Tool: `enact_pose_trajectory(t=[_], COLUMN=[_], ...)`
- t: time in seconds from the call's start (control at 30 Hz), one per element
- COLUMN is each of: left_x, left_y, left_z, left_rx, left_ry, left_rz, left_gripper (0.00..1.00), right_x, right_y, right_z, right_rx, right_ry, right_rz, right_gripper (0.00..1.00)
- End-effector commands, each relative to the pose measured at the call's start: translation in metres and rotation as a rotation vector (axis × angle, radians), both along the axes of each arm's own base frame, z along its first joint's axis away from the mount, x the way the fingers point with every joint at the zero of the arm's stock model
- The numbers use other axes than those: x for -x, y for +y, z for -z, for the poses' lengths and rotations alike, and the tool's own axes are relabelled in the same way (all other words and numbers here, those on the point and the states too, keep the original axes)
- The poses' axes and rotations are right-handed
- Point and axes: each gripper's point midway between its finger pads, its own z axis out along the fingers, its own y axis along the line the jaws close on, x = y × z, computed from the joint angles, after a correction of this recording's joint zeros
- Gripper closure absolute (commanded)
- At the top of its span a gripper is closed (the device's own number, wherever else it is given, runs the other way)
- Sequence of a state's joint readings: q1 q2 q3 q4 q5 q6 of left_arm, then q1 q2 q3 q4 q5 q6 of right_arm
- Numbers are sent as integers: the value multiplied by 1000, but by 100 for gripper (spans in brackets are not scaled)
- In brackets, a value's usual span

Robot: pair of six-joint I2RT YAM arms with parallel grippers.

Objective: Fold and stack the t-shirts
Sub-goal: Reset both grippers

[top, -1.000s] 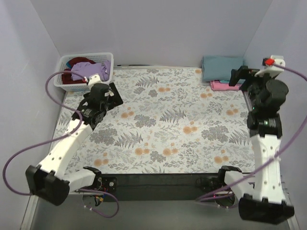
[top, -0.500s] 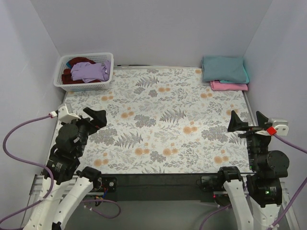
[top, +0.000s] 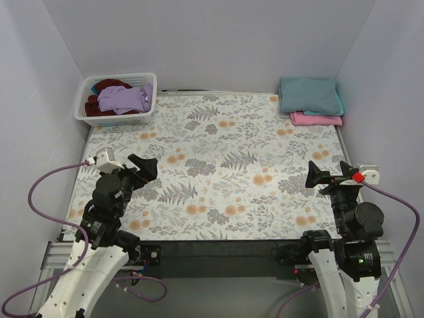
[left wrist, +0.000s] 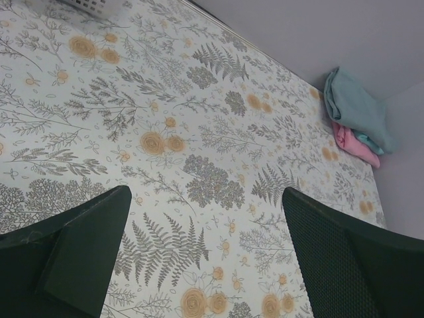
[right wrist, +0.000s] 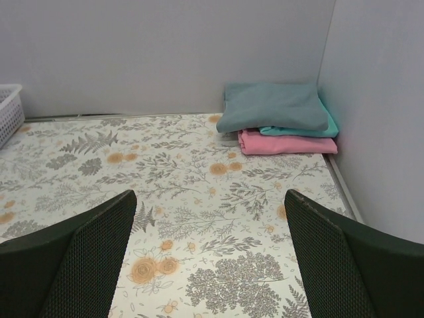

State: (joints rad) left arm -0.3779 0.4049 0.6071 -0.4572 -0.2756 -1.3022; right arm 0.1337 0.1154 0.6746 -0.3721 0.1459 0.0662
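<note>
Three folded t-shirts lie stacked in the back right corner: a slate blue-grey one [top: 308, 95] on top, a teal one [top: 339, 106] under it and a pink one [top: 317, 119] at the bottom. The right wrist view shows the same stack: blue-grey [right wrist: 275, 106], teal [right wrist: 299, 130], pink [right wrist: 285, 142]. A crumpled lilac t-shirt [top: 124, 98] and a dark red one [top: 99, 110] fill the white basket [top: 116, 120] at the back left. My left gripper [top: 140, 169] [left wrist: 207, 199] and right gripper [top: 328, 173] [right wrist: 211, 197] hover open and empty over the table, about halfway back.
A floral cloth [top: 218, 159] covers the table between grey walls on three sides. Purple cables [top: 40, 192] loop off both arms near the front corners. The basket's corner [right wrist: 8, 112] shows at the left of the right wrist view.
Both arms have drawn back from the far corners, the left from beside the basket and the right from beside the stack, about halfway to the near edge. Both grippers stay open.
</note>
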Motion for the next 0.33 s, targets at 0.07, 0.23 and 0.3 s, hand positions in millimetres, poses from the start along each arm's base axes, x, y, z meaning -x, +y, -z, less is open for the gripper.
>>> enact_pose_trajectory(t=[0.07, 0.23, 0.3], left_x=[-7, -10, -11], left_y=[0, -2, -3], left_z=[11, 30, 32], left_rx=[-5, -15, -19], left_ry=[16, 54, 52], left_rz=[-17, -14, -8], left_gripper=[2, 2, 2], right_x=[-3, -9, -12], right_y=[5, 8, 9], right_z=[-2, 3, 5], right_rx=[-13, -19, -18], right_ry=[-10, 16, 25], right_rz=[-25, -35, -38], right_gripper=[2, 2, 2])
